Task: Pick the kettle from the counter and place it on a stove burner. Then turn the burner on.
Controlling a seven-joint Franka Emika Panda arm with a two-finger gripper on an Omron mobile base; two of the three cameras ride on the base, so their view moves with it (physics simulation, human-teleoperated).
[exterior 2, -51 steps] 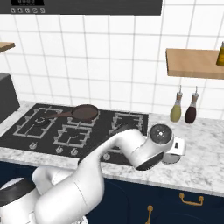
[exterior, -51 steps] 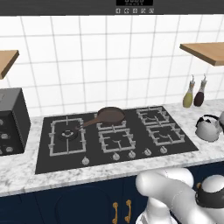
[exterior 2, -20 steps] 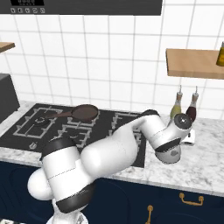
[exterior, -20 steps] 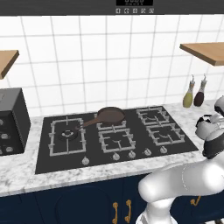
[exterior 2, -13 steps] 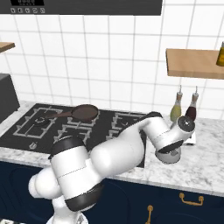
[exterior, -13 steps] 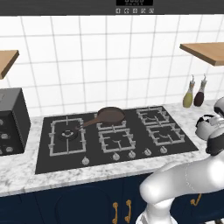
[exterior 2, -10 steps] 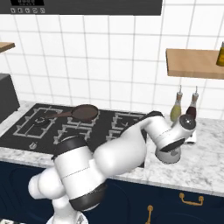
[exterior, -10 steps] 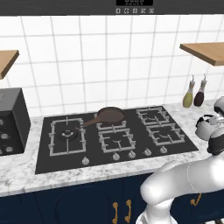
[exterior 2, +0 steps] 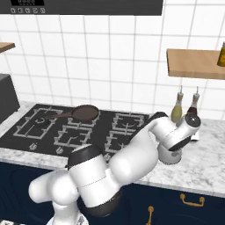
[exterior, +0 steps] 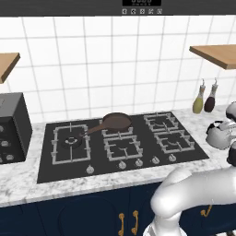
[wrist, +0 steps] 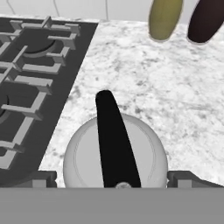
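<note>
The silver kettle (wrist: 144, 153) with its dark arched handle (wrist: 113, 135) stands on the marbled counter (wrist: 175, 87), just right of the black cooktop (wrist: 26, 100). My gripper (wrist: 114, 179) hangs right above it, open, with one fingertip (wrist: 41, 177) on each side of the kettle's body and nothing held. From the left base the kettle (exterior: 220, 134) sits at the right edge, past the stove burners (exterior: 166, 138). From the right base my arm covers most of the kettle (exterior 2: 169, 156).
A brown frying pan (exterior: 116, 122) rests on a rear middle burner. Two slim bottles (exterior: 205, 99) stand against the tiled wall behind the kettle. A row of knobs (exterior: 138, 162) lines the cooktop's front. A black box (exterior: 11, 126) sits at far left; a wooden shelf (exterior: 216, 53) hangs above right.
The arm has risen from a low pose, already stretched out to the right, and moved over the kettle. In the last second it only settled slightly. The jaws stayed open.
</note>
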